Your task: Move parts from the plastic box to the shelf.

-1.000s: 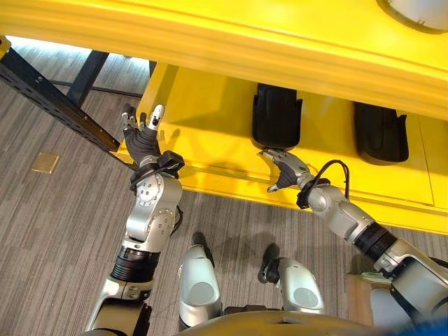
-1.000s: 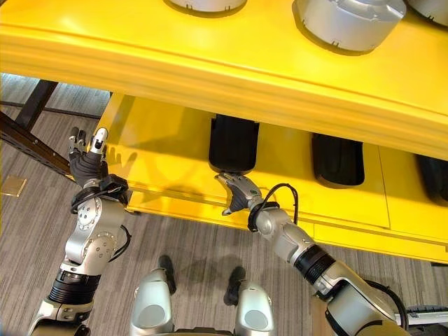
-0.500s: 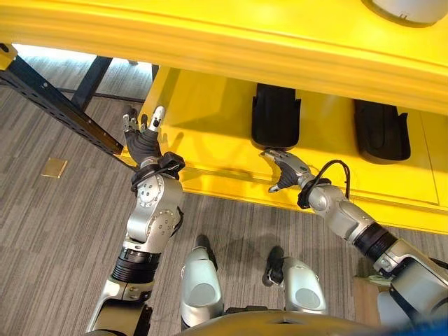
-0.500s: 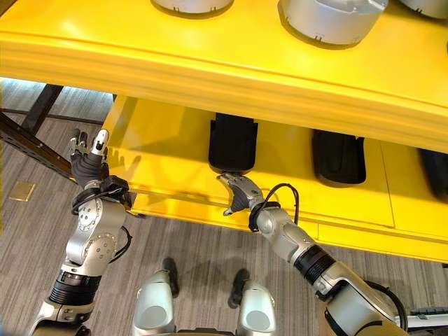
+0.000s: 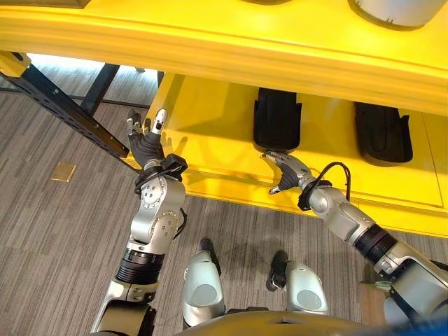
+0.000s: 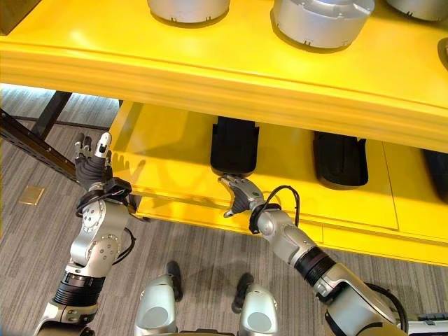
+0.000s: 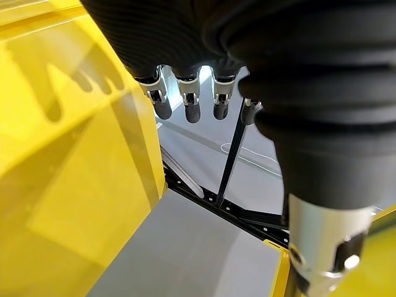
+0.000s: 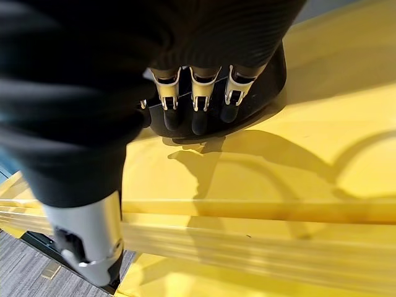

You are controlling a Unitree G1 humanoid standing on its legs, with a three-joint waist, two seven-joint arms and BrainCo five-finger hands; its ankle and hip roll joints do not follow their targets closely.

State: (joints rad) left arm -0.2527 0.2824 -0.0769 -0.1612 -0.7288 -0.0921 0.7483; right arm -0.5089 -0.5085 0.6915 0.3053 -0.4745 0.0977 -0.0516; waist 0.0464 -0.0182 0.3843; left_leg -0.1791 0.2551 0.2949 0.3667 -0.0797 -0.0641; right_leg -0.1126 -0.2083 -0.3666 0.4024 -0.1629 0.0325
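A black moulded part (image 5: 276, 124) lies on the lower yellow shelf (image 5: 210, 133), and a second black part (image 5: 381, 133) lies further right. My right hand (image 5: 285, 170) hovers at the shelf's front edge just before the first part (image 8: 263, 93). Its fingers (image 8: 197, 102) are relaxed, point at the part and hold nothing. My left hand (image 5: 147, 140) is raised beside the shelf's left end, its fingers (image 7: 189, 102) straight and empty. Round silver parts (image 6: 318, 21) stand on the upper shelf (image 6: 210, 63).
A dark metal rack beam (image 5: 63, 105) runs diagonally on the left, close behind my left hand. Grey carpet floor (image 5: 56, 238) lies below, with a small brass plate (image 5: 64, 171) set in it. The upper shelf overhangs the lower one.
The whole picture has turned slightly, so the camera has moved. Both hands keep their places relative to the shelf and stay open.
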